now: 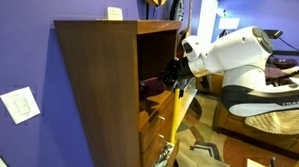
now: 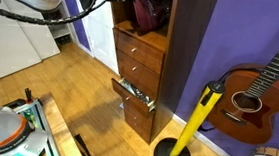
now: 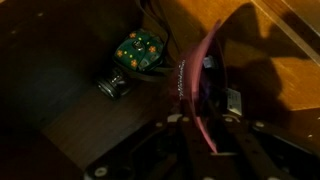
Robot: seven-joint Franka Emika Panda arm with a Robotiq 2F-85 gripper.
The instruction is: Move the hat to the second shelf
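The pincer [image 3: 204, 128] is letting go of the hat [image 3: 196, 80], whose brim stands edge-on between its jaws, long axis running straight ahead from the wrist, over the second shelf [image 3: 275, 85] near its front edge, contact with the board unclear.

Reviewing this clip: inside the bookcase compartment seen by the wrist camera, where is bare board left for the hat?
Bare: the second shelf, honey-brown board right of the hat, out to the frame edge. Crowded: left of the hat, a green dotted gadget and a small metal cylinder sit close together. The dark lower-left patch is too dim to judge.
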